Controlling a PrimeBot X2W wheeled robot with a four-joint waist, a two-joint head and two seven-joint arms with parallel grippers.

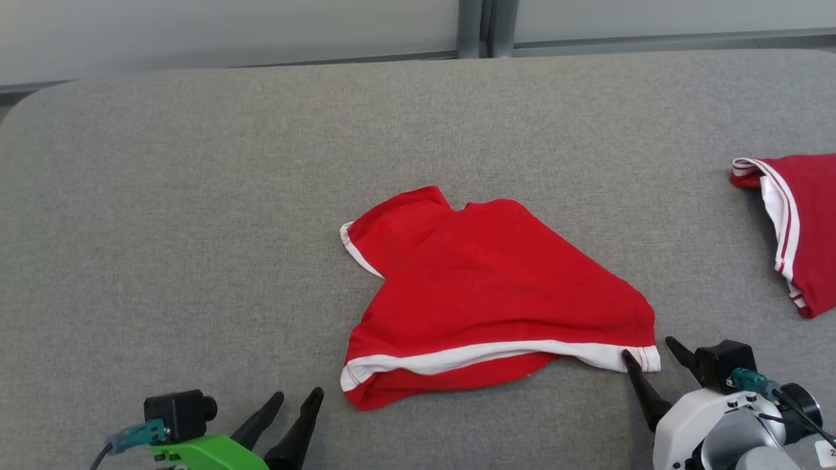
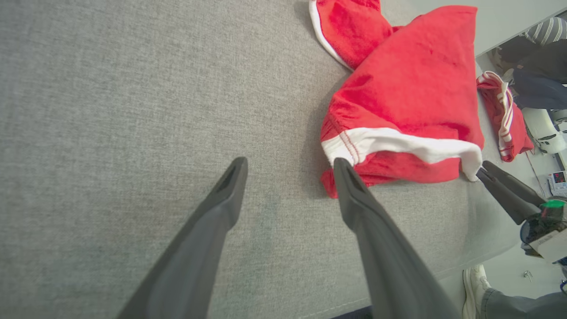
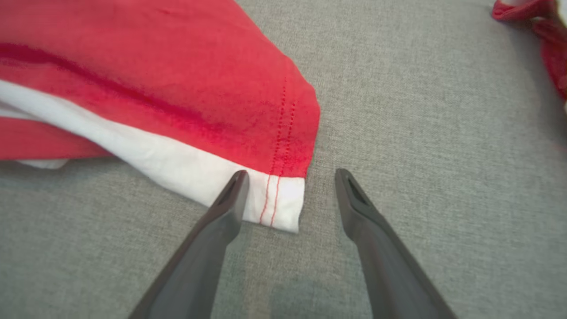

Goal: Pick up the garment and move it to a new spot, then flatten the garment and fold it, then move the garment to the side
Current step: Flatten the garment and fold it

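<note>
The red garment (image 1: 483,294) with white trim lies rumpled on the grey desk (image 1: 163,196), at the centre of the head view; the right hand (image 1: 648,348), at the lower right, is spread open and holds nothing, its fingers either side of the garment's white-hemmed lower-right corner; the left hand (image 1: 299,393), at the lower left, is likewise open and empty, near the garment's lower-left corner; a second red garment (image 1: 800,222) lies at the right edge.
</note>
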